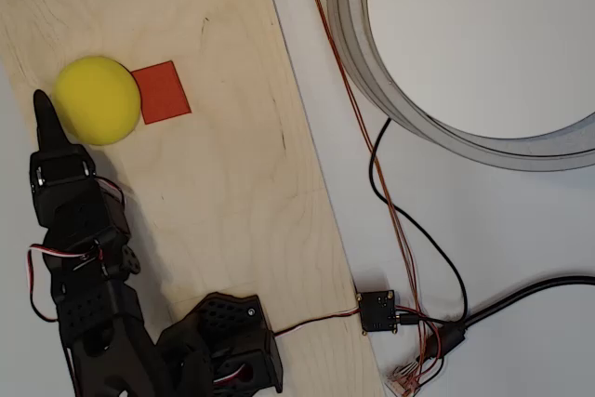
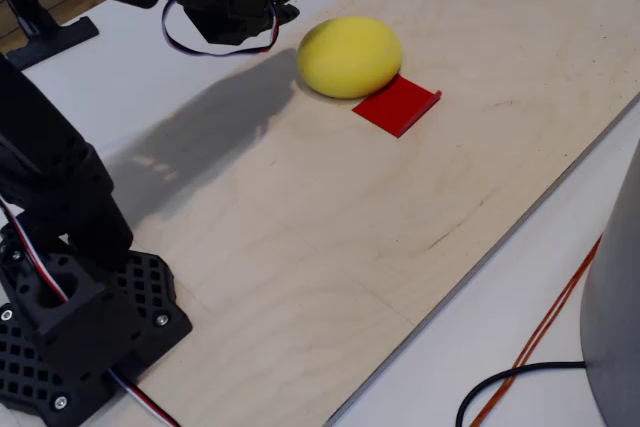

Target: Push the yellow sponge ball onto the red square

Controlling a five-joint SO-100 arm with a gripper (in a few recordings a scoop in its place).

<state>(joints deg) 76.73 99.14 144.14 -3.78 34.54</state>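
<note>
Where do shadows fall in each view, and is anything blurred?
Fixed view: the arm throws a soft grey shadow on the board, left of the ball; the square is sharp. Overhead view: shadows are faint, a thin dark rim under the ball; lighting even, nothing visibly blurred.

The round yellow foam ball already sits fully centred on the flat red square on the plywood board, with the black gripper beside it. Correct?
Not quite. The round yellow foam ball is not centred on the flat red square; the overhead view shows it beside the patch, at most overlapping one edge. The black gripper is beside the ball, above the plywood board.
</note>
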